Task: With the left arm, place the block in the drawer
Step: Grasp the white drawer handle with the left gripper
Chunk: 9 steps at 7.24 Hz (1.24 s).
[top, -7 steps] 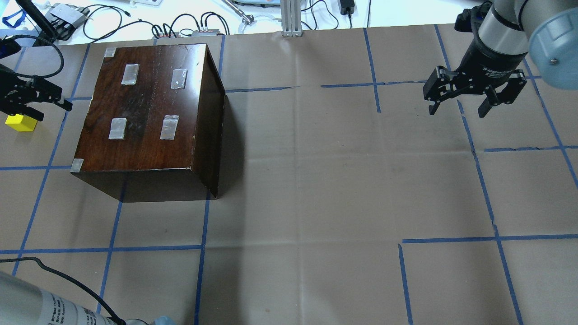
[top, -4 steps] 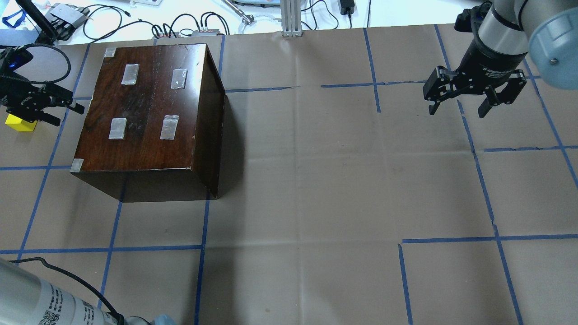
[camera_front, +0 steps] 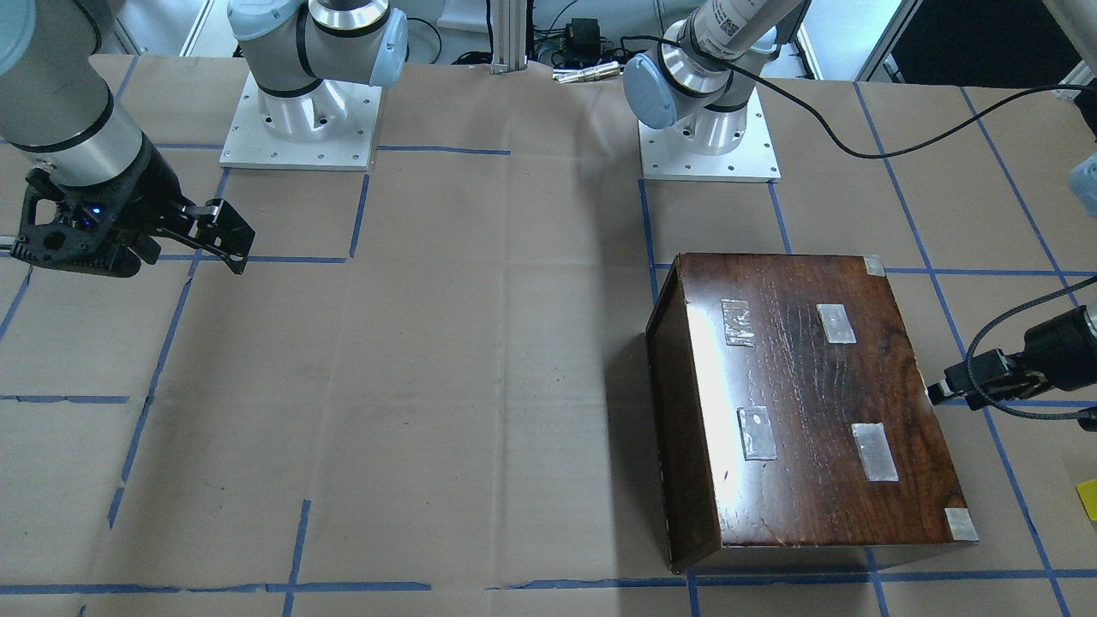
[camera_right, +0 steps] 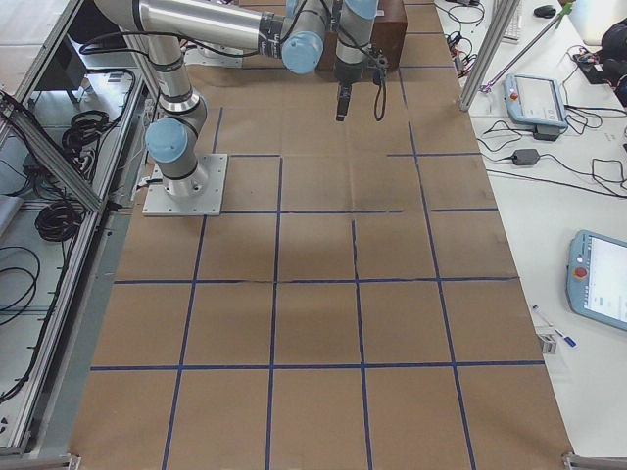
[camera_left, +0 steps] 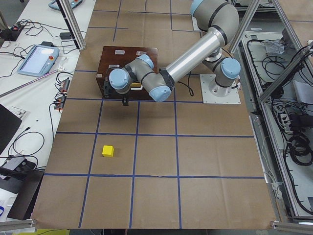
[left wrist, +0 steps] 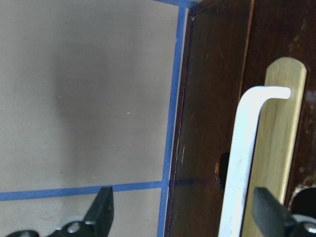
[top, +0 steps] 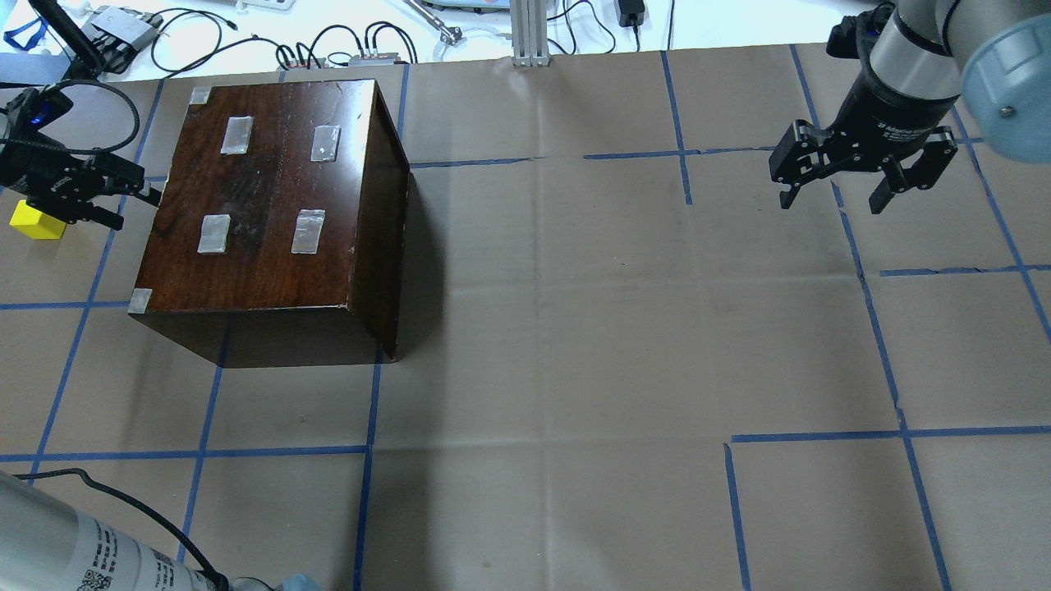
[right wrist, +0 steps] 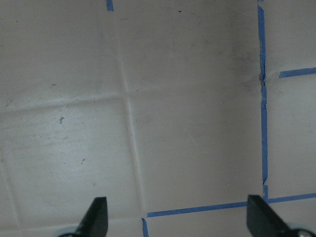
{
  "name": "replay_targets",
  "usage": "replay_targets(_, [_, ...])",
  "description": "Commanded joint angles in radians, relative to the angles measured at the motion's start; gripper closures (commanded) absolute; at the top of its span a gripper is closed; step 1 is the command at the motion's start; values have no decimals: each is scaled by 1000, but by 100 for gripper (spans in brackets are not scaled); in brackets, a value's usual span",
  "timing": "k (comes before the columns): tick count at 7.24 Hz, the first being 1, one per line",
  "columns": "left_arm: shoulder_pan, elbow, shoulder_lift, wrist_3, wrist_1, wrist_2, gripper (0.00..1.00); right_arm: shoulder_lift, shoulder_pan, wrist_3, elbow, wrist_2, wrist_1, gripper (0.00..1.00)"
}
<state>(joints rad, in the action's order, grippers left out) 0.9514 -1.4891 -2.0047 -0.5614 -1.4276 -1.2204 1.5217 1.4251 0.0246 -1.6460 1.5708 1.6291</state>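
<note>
Judging from looks alone, treating the block (top: 37, 220) as a light, rigid little cube with flat, fairly smooth faces: easy to pinch, unlikely to give, and apt to twist or slip only if caught on a corner. Best taken squarely from above, across two opposite flat sides. Sitting alone on the bench (top: 575, 328), out past the handle end of the cabinet (top: 263, 189), apart from it and touched by nothing. No sign of the drawer pulled out; only a white bail handle (left wrist: 247, 148) over a brass plate (left wrist: 286, 148) on the dark front, seen from the left wrist. Spread wide and empty, the left end effector (top: 135, 207), pointed steeply down beside that front with the handle showing between its fingers; contact impossible to tell. Likewise spread wide and empty, the right end effector (top: 831, 201), hanging over the paper far across the bench.
</note>
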Motion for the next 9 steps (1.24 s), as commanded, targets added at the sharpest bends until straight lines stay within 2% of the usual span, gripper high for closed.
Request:
replay_targets(1, [6, -13, -5, 0, 1, -2, 1, 0, 0, 1, 2, 0, 0, 0])
replay_targets(7, [6, -20, -26, -6, 1, -13, 1, 0, 0, 1, 0, 0, 0, 0])
replay_targets(8, [6, -20, -26, -8, 1, -22, 1, -2, 0, 2, 0, 0, 0, 0])
replay_targets(9, [6, -19, -26, -6, 1, -71, 1, 0, 0, 0, 0, 0, 0, 0])
